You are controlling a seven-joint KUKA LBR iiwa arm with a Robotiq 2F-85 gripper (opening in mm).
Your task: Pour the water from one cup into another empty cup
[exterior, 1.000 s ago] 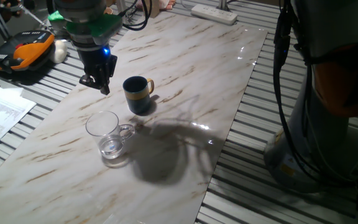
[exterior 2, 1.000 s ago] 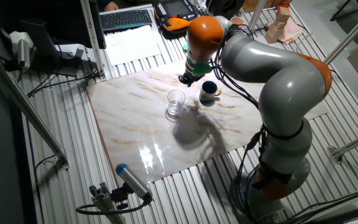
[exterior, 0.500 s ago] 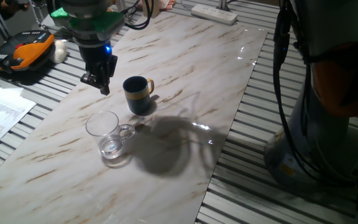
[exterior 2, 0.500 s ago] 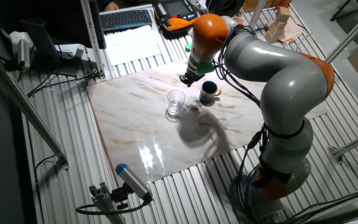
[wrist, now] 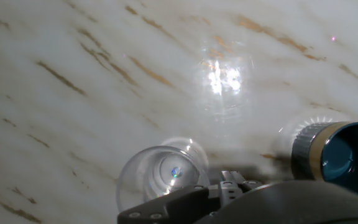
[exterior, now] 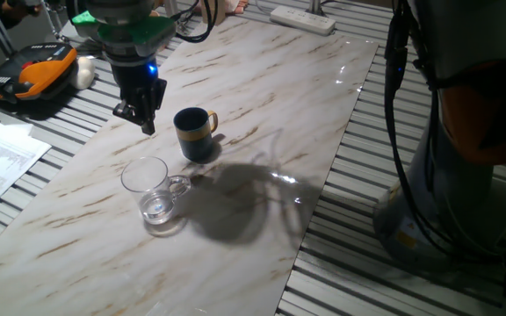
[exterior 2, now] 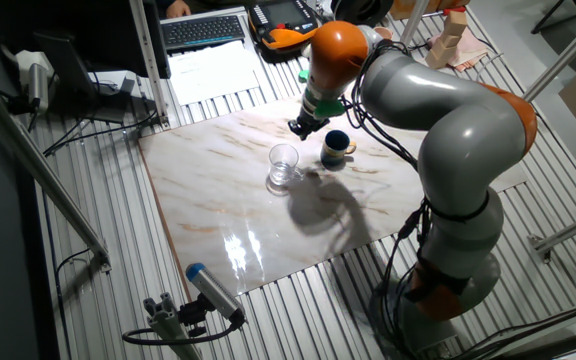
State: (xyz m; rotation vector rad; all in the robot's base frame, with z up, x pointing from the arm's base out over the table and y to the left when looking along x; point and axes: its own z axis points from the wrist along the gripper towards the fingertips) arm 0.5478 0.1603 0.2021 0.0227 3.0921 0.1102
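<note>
One fixed view shows a white marble-patterned tabletop (exterior: 262,96) with brown veins, its edges bordered by ribbed metal slats. The gripper (exterior: 139,112) hangs above the table, near the left edge, holding nothing; its two dark fingers sit close together, and I cannot tell whether a gap remains between them. The dark navy-blue mug (exterior: 193,133), with a yellow-tan handle, stands upright just beside the gripper. The clear glass mug (exterior: 150,191) stands upright nearer the camera, apart from both, with a little water (exterior: 156,209) at its bottom. Open marble stretches away to the right and toward the far end, where a white power strip (exterior: 303,17) lies.

The other fixed view takes in the whole grey and orange arm (exterior 2: 438,130) arching over the table, and a keyboard (exterior 2: 206,30) beyond it.

Hand view looks down into both mugs: the glass one (wrist: 157,180) low at centre, the navy one's teal-blue interior (wrist: 344,155) at the right edge.
</note>
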